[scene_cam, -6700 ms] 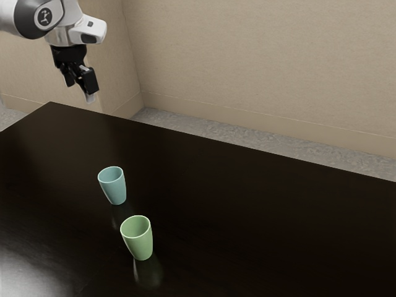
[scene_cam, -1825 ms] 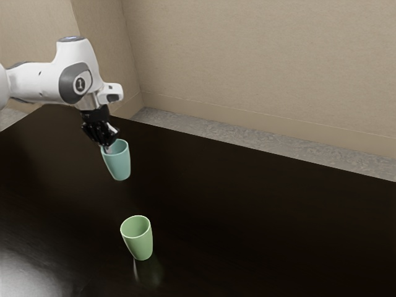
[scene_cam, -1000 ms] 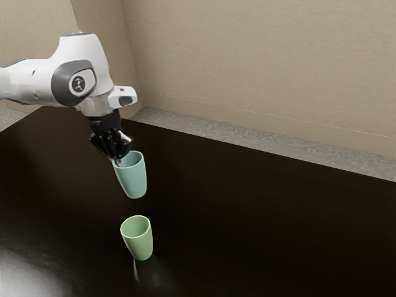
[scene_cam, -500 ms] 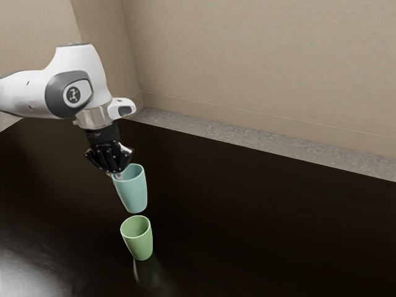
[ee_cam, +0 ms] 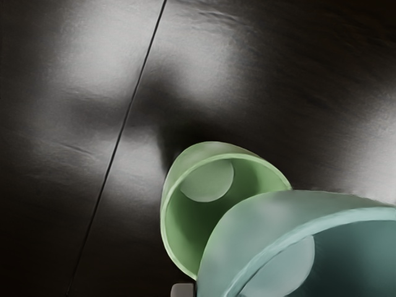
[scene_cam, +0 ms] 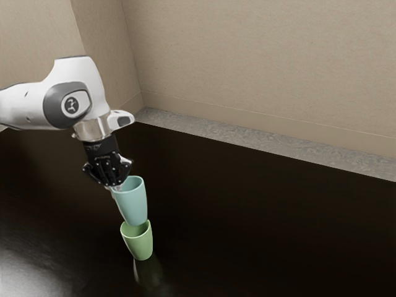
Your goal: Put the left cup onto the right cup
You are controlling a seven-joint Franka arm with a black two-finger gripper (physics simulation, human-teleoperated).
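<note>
My gripper (scene_cam: 117,184) is shut on the rim of the light blue cup (scene_cam: 131,201), which hangs upright, slightly tilted. Its base sits right at the mouth of the green cup (scene_cam: 137,241), which stands upright on the dark table (scene_cam: 260,216). In the wrist view the blue cup (ee_cam: 303,247) lies close under my hand and overlaps part of the open mouth of the green cup (ee_cam: 198,216). Whether the blue cup's base has entered the green one I cannot tell.
The dark glossy table stretches wide toward the exterior view's right. Beyond its far edge runs a grey floor strip (scene_cam: 260,139) below a beige wall (scene_cam: 260,62).
My gripper has carried the blue cup up off the table, across toward the green cup and then down, until its base reaches the green cup's mouth.
</note>
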